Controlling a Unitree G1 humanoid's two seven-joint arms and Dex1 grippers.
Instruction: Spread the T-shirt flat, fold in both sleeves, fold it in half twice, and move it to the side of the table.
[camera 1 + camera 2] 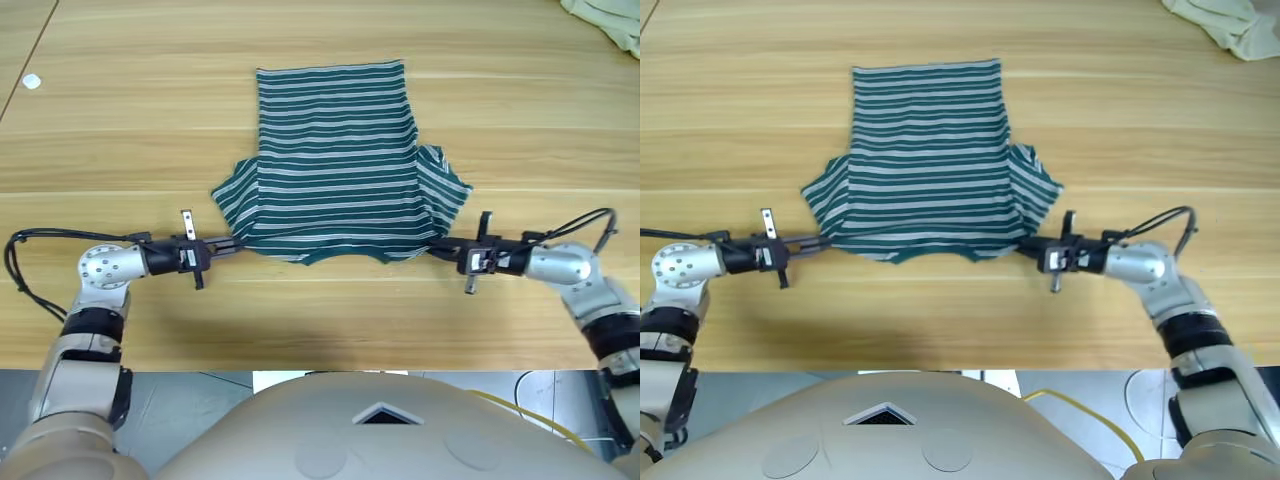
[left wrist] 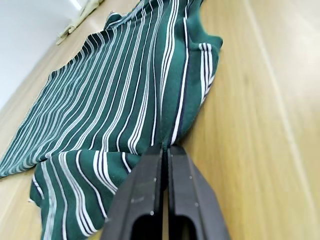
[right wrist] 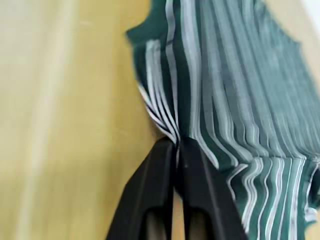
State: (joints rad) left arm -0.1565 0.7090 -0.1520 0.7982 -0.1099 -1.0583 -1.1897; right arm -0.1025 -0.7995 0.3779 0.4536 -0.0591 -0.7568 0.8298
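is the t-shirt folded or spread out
Spread, not folded: the T-shirt lies full length on the table, sleeves sticking out rumpled at both sides.

From my screen the whole work surface is one broad wooden table [image 1: 320, 330] of pale, honey-coloured planks, the grain and seams running side to side. The light on it is soft and even. A crumpled pale cloth [image 1: 605, 18] lies at the far right corner; a small white scrap [image 1: 32, 81] sits far left. Below the near edge I see grey floor [image 1: 175, 410] — and a pale wall [image 2: 30, 30] beyond.
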